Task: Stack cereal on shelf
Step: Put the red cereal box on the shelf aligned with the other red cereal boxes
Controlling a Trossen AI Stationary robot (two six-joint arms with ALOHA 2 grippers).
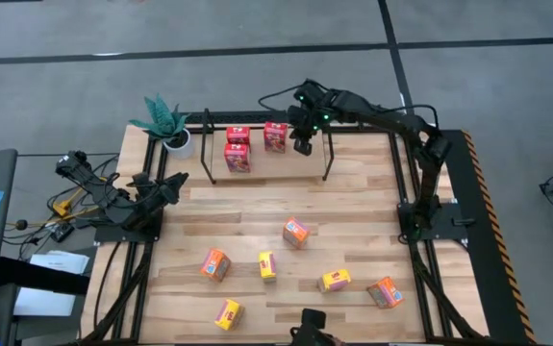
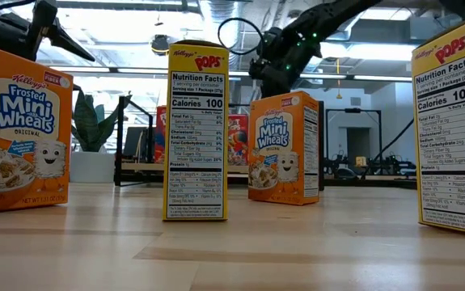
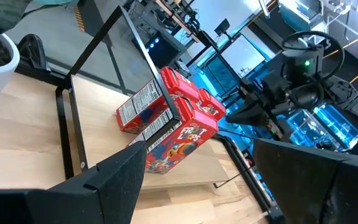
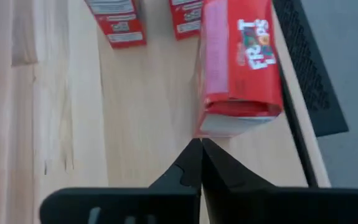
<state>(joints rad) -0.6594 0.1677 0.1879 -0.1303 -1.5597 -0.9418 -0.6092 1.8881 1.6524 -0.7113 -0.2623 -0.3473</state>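
Right gripper [image 1: 303, 144]: over the shelf's right half, just right of the nearest red box; jaws pressed together, nothing between them.
Right wrist view: finger tips [image 4: 198, 163] meet in a closed point; red box [image 4: 241, 68] lies just beyond the tips, apart from them, not gripped.
Left gripper [image 1: 172, 183]: waiting at the worktop's left edge, near the plant; jaws spread, empty.
Left fingers [image 3: 113, 180]: wide apart in the wrist view, framing the shelf and the red boxes farther off.
Shelf [image 1: 329, 154]: black rod rack on a light wooden base, at the back of the worktop [image 1: 353, 216], between the two arms.
Red boxes: three on the shelf; two standing one behind the other at the left [image 1: 237, 152], one alone [image 1: 275, 136] toward the middle, closest to the right gripper.
Boxes from the left wrist: red cereal boxes [image 3: 179, 127] standing close together behind a black rod.
Orange boxes: three loose on the worktop, one mid-table [image 1: 296, 232], one front left [image 1: 215, 264], one front right [image 1: 385, 292].
Yellow boxes: three loose in front, at [image 1: 267, 265], [image 1: 334, 280] and [image 1: 228, 313].
Low view: yellow box [image 2: 197, 129] upright, side panel facing; orange boxes [image 2: 284, 148] either side; shelf and red boxes small behind.
Plant [image 1: 165, 123]: white pot at the back left corner, beside the shelf's left end.
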